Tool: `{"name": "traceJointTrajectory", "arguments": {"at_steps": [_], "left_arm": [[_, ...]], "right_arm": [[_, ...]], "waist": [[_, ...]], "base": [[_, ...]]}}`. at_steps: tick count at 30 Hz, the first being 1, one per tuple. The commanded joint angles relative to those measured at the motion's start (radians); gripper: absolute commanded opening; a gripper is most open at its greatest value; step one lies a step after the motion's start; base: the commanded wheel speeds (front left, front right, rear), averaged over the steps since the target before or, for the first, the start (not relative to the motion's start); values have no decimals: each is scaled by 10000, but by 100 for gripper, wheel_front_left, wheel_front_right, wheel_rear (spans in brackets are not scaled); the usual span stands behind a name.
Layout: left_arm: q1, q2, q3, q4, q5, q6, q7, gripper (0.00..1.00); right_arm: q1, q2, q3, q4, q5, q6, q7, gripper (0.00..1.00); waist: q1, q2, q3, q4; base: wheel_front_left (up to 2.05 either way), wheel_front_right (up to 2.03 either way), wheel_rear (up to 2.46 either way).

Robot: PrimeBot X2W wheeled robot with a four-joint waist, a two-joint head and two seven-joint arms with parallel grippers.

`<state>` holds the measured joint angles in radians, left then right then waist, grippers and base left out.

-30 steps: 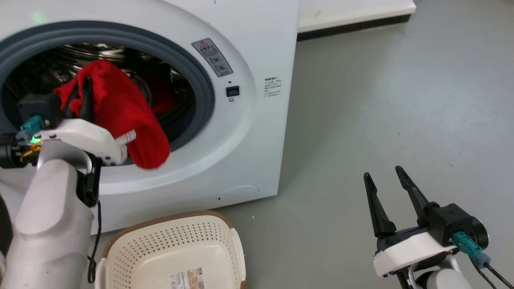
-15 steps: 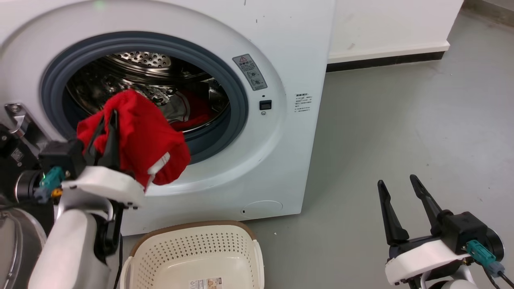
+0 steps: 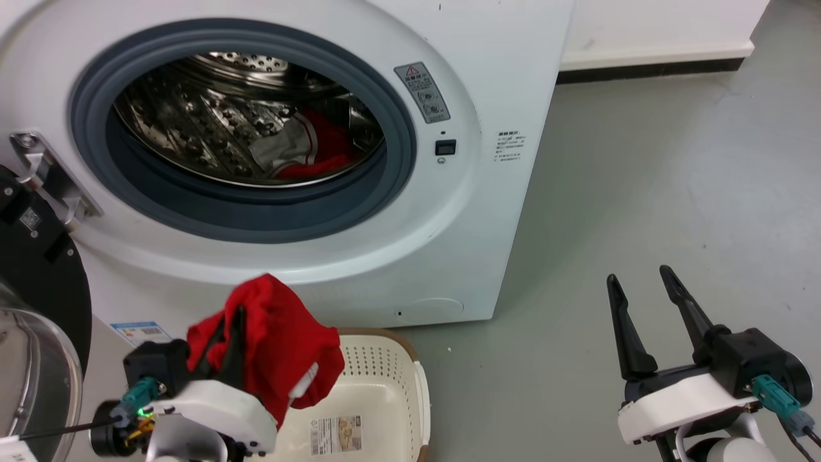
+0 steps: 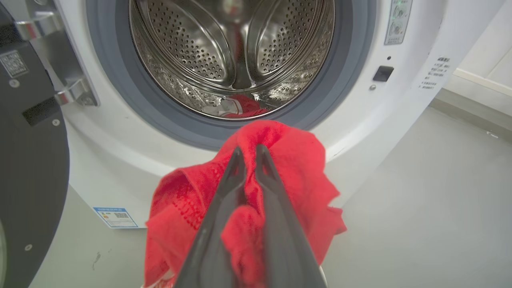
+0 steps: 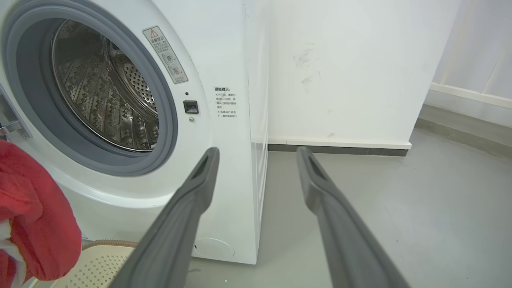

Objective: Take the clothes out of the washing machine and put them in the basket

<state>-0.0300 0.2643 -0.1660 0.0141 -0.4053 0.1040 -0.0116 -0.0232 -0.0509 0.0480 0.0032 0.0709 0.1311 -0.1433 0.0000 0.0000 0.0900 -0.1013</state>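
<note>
The left jaws are pinched nearly shut, their two dark fingers point(image 4: 224, 200) clamped on a bunched red garment point(image 3: 276, 340) with only a fold of cloth between the tips. The fabric drapes over and around both fingers and hangs down on either side, and a strip of white trim shows at its lower edge. The garment is held in the air in front of the washing machine point(image 3: 500, 83), below the porthole. In the head view it overlaps the left end of the basket point(image 3: 385, 366); whether the hanging cloth touches the basket cannot be told. The basket stands on the floor point(image 3: 673, 160) close against the foot of the machine, with a paper label point(image 3: 335, 434) on its bottom. Above, the grey seal point(image 3: 397, 128) rings the open porthole. Inside the steel drum point(image 3: 192, 122) more of the clothes point(image 3: 321, 154) lie at the bottom, red with a pale striped piece on top. The black-framed door point(image 3: 38, 282) is swung open at the machine's left. The right jaws are spread wide and hold nothing. Their fingers point(image 3: 625, 340) point up over bare floor, well to the right of machine and basket.
</note>
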Motion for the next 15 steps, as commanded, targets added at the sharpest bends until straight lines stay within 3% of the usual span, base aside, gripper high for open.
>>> {"name": "traceJointTrajectory", "arguments": {"at_steps": [1,15], "left_arm": [[141,-79,-40,230,-45,-8,-84,0],[-937,-504,20,3959,-452,-391,-1213,0]], "right_arm": [[-145,13,32,-40,-9,-7,-16,100],[-1167,13,276,-86,148,-7,-309,100]], "waist": [[0,0,269,-62],[0,0,2534,-678]], "base": [[0,0,0],[0,0,0]]}}
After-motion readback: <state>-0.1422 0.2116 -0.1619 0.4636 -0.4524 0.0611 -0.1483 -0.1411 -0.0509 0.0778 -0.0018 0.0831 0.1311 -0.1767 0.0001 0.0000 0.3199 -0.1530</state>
